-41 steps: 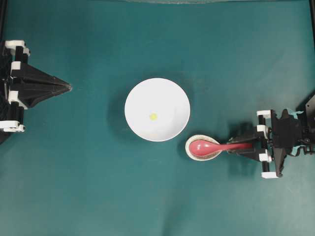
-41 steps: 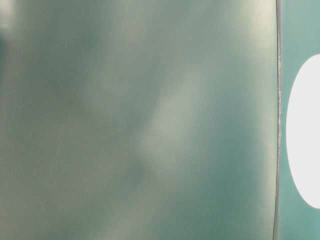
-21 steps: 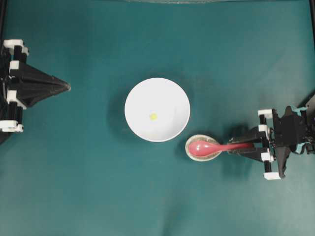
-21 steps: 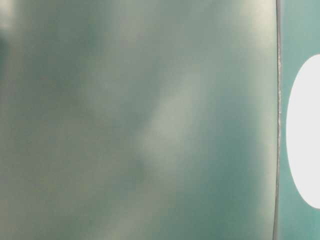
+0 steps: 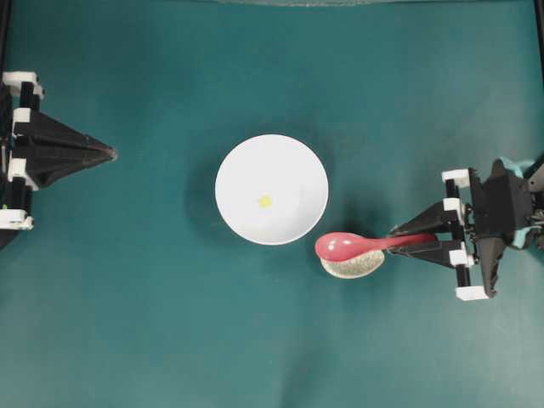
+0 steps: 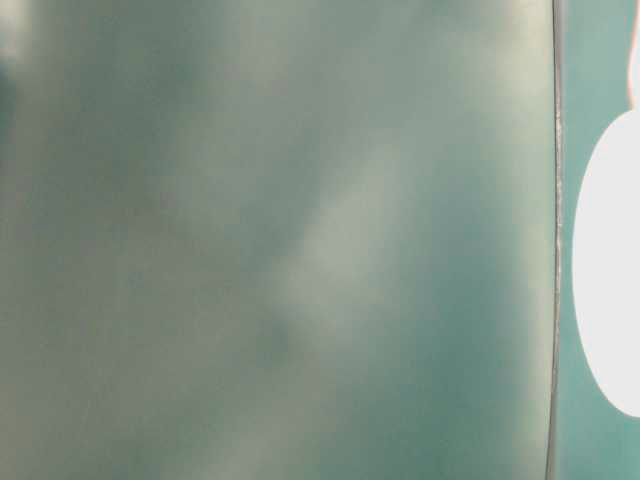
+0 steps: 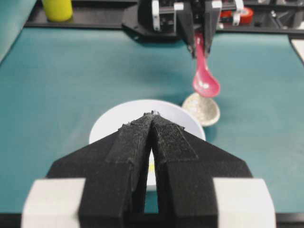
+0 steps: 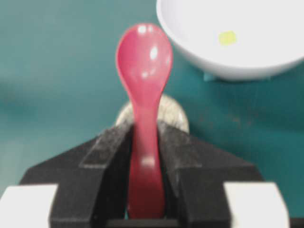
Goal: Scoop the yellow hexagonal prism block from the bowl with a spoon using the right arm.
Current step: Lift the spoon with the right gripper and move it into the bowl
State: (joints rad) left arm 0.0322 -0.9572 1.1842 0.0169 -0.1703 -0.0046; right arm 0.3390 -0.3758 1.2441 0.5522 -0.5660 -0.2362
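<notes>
Spoon [image 5: 350,246] has lifted off the spoon rest [image 5: 351,266] since a second ago. My right gripper [image 5: 414,242] is clamped on its handle, scoop pointing left. Yellow block [image 5: 264,201] sits mid-bowl [image 5: 293,161], left and slightly far of the scoop. Left gripper [image 7: 151,124] closed, empty, parked.

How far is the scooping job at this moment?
Done: the right hand has gripped the spoon by its handle. In hand: the spoon is held above the spoon rest, beside the bowl. Left: the yellow block lies unscooped in the bowl.
</notes>
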